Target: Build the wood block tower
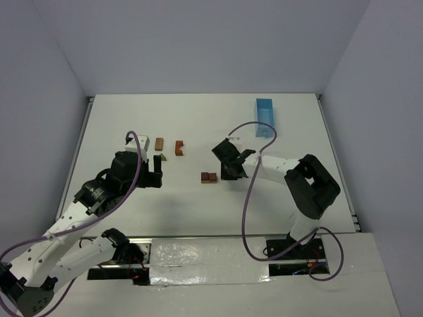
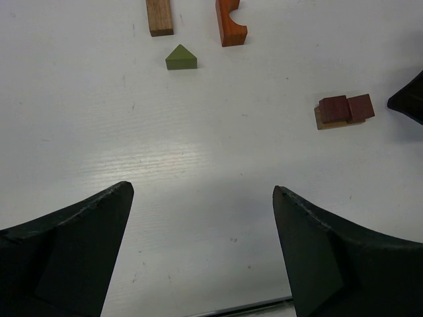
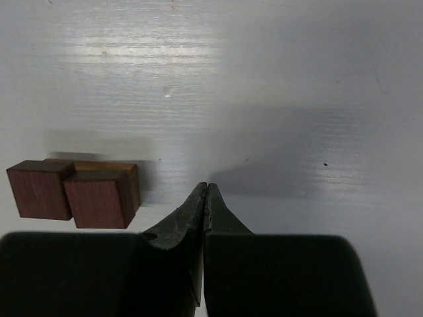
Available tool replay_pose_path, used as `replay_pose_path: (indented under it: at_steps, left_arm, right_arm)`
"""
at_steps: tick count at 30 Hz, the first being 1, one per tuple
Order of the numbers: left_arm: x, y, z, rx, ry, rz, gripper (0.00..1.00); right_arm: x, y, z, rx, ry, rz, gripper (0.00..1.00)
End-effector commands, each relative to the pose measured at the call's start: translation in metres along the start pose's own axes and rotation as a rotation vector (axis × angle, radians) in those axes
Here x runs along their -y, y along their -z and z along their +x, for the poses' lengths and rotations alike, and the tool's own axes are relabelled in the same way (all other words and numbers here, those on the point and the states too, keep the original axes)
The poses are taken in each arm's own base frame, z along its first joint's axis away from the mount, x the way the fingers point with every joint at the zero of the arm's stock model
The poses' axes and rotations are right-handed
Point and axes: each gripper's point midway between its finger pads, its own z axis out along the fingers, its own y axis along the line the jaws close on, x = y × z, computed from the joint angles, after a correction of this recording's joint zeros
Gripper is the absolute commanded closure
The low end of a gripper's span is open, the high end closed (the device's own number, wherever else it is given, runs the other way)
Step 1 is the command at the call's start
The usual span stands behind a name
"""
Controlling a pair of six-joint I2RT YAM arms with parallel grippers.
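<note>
The wood block tower (image 1: 209,177) is a low stack: two reddish-brown cubes side by side on a tan plank (image 3: 73,191), also seen at the right of the left wrist view (image 2: 344,110). My right gripper (image 3: 207,186) is shut with nothing in it, just right of the stack (image 1: 231,168). A loose tan rectangle (image 2: 159,16), an orange arch (image 2: 229,23) and an olive-green triangle (image 2: 180,58) lie farther back on the left. My left gripper (image 2: 201,191) stands open and empty over bare table, near the triangle (image 1: 159,157).
A light-blue rectangular tray (image 1: 266,117) stands at the back right of the white table (image 1: 297,191). The right arm's purple cable loops over the table between the tray and the stack.
</note>
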Motion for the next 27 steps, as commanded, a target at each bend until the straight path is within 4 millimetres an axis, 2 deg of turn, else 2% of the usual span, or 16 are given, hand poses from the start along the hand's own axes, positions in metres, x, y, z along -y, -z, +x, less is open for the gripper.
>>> replay_pose_path:
  at_steps: [1, 9, 27]
  left_arm:
    - [0.0, -0.002, -0.004, 0.019, -0.007, 0.002, 0.01]
    - [0.0, -0.002, -0.004, 0.017, -0.008, -0.001, 0.01]
    - [0.0, -0.002, -0.004, 0.02, -0.006, 0.0, 0.0]
  right_arm:
    - [-0.029, 0.005, -0.019, 0.047, -0.008, -0.091, 1.0]
    - [-0.044, -0.001, -0.018, 0.009, 0.002, -0.13, 1.0]
    - [-0.045, 0.008, -0.01, 0.014, -0.032, -0.127, 1.0]
